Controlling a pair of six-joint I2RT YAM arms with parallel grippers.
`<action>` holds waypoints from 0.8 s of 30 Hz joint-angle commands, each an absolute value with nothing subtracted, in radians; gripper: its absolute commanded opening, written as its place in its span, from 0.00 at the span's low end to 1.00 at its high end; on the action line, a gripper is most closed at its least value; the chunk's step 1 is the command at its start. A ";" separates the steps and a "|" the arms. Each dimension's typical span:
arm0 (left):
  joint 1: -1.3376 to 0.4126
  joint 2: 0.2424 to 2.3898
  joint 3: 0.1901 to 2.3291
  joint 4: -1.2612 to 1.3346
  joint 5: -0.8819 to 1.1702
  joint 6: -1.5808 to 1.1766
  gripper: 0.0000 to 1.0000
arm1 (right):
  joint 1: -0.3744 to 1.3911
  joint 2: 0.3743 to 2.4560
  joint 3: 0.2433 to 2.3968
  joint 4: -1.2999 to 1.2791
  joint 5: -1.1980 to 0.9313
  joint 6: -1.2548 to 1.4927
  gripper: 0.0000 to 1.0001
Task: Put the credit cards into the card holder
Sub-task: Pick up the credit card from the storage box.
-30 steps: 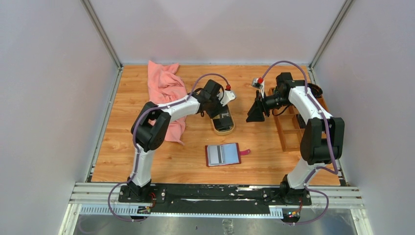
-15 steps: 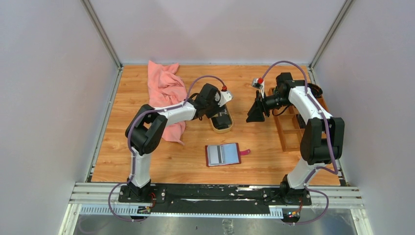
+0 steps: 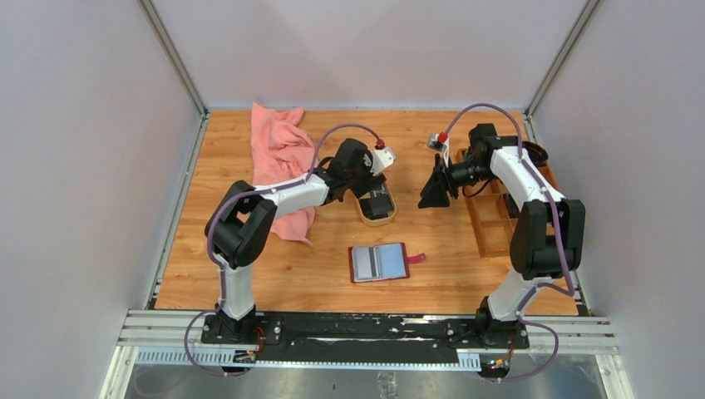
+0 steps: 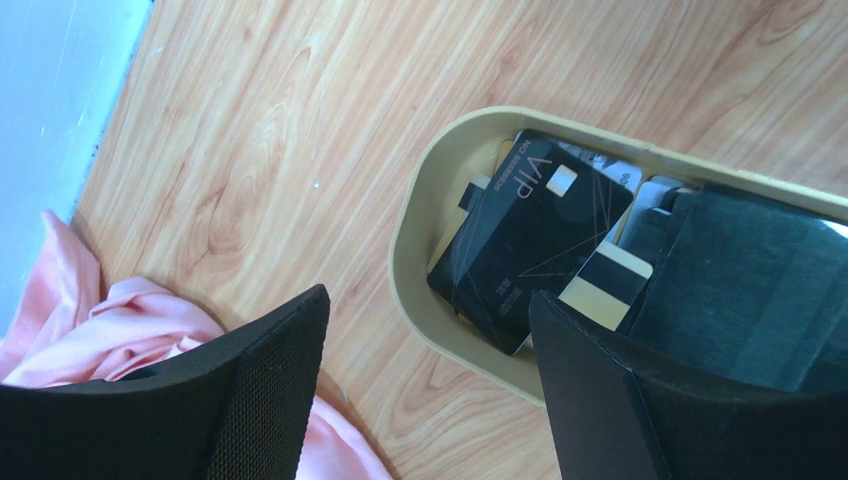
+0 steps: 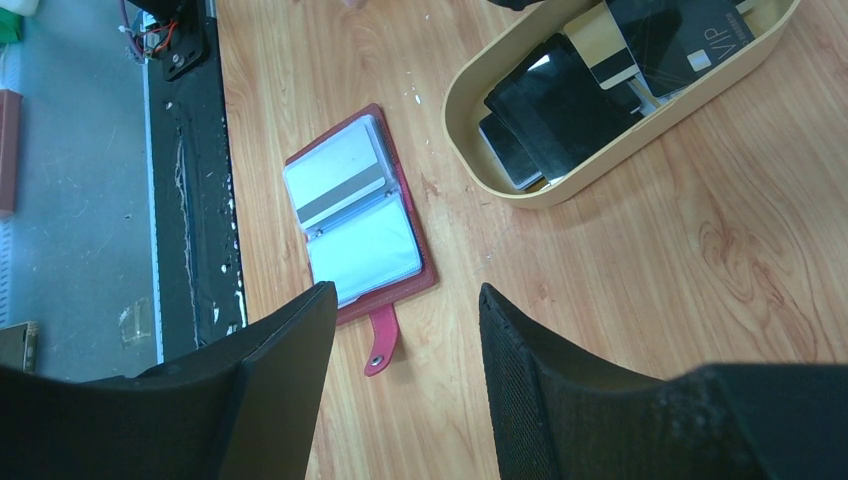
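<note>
Honestly, our left pincer (image 4: 425, 340) hangs wide open, empty; credit cards (image 4: 530, 240) overlap beneath it, so we could grab two.

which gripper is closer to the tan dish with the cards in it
Left. The left gripper hovers right over the dish's far end; the right gripper hangs apart, off to its right.
</note>
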State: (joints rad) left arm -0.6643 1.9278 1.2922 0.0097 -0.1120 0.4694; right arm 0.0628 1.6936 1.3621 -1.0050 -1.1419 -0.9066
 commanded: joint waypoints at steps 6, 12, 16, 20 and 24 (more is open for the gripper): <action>-0.684 1.922 1.275 0.118 -0.008 0.431 0.81 | 0.046 1.703 1.361 -1.042 -1.166 -0.931 0.58; -0.688 1.976 1.293 0.118 0.062 0.473 0.81 | 0.046 1.703 1.360 -1.044 -1.167 -0.933 0.58; -0.691 1.996 1.299 0.118 0.086 0.504 0.81 | 0.046 1.707 1.361 -1.045 -1.168 -0.935 0.58; -0.699 2.021 1.314 0.118 0.081 0.526 0.82 | 0.046 1.710 1.363 -1.048 -1.167 -0.937 0.58; -0.703 2.046 1.330 0.118 0.058 0.543 0.81 | 0.046 1.713 1.364 -1.050 -1.168 -0.939 0.58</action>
State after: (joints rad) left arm -0.6922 2.0121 1.2938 0.0937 0.0605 0.5072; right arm 0.0628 1.7023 1.3621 -1.0157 -1.1442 -0.9150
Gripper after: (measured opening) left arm 0.814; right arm 0.582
